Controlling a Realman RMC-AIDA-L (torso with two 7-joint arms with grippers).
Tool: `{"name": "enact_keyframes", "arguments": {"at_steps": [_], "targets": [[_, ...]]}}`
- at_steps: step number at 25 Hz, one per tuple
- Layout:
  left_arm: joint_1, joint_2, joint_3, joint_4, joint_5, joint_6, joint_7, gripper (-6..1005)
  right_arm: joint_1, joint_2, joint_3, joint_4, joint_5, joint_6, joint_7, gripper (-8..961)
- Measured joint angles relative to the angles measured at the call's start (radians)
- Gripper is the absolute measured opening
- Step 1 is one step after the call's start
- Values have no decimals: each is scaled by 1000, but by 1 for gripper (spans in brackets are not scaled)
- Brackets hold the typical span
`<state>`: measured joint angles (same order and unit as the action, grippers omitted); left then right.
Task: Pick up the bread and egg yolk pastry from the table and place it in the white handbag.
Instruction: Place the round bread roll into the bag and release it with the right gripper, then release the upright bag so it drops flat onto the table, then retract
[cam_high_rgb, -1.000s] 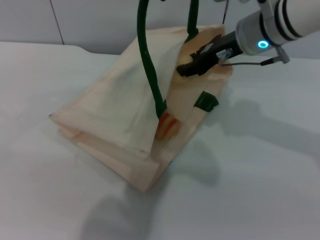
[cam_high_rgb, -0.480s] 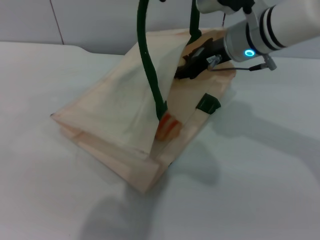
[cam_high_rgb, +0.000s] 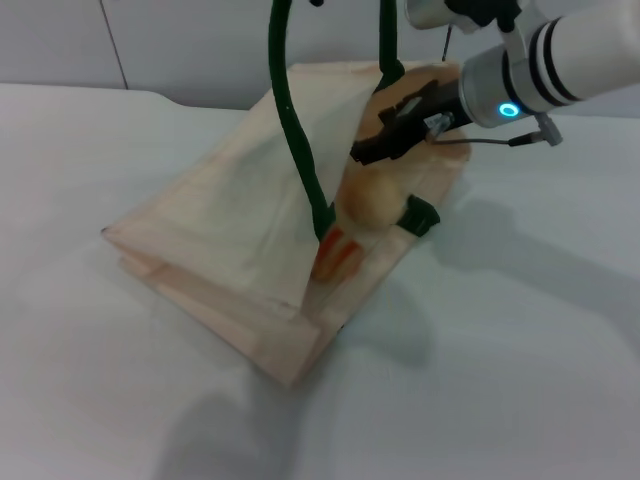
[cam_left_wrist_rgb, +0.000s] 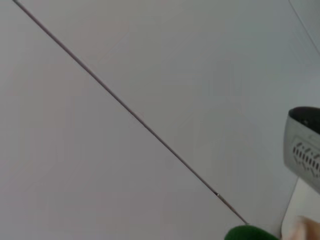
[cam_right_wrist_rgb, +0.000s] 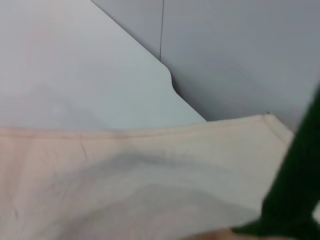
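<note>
White handbag (cam_high_rgb: 230, 230) on pale table (cam_high_rgb: 520, 360).

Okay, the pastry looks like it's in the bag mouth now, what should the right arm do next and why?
Probably draw the right gripper up and back out of the handbag. The pastry lies free inside the bag's mouth below the open fingers, beside the bread, so both items seem to be in. The green handle hangs close by, so a straight retreat looks safest.
</note>
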<state>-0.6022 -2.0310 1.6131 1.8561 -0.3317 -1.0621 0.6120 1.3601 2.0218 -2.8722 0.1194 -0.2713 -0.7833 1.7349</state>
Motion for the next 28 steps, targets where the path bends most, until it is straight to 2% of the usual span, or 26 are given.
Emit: {"name": "enact_keyframes", "arguments": {"at_steps": [5, 11, 18, 25, 28], "targets": [[11, 0, -8, -3, 1, 2, 0, 226, -12, -2, -4, 23, -64, -53, 47, 697], [46, -1, -29, -3, 0, 34, -2, 249, -36, 2, 0, 94, -203, -137, 151, 689], [62, 1, -38, -5, -4, 71, -31, 276, -83, 2, 4, 251, -181, -244, 154, 686], [64, 0, -38, -15, -17, 93, -69, 303, -100, 2, 0, 291, -159, -264, 151, 684], [61, 2, -51, -23, -87, 107, -89, 315, -103, 1, -1, 293, -159, -265, 152, 683]]}}
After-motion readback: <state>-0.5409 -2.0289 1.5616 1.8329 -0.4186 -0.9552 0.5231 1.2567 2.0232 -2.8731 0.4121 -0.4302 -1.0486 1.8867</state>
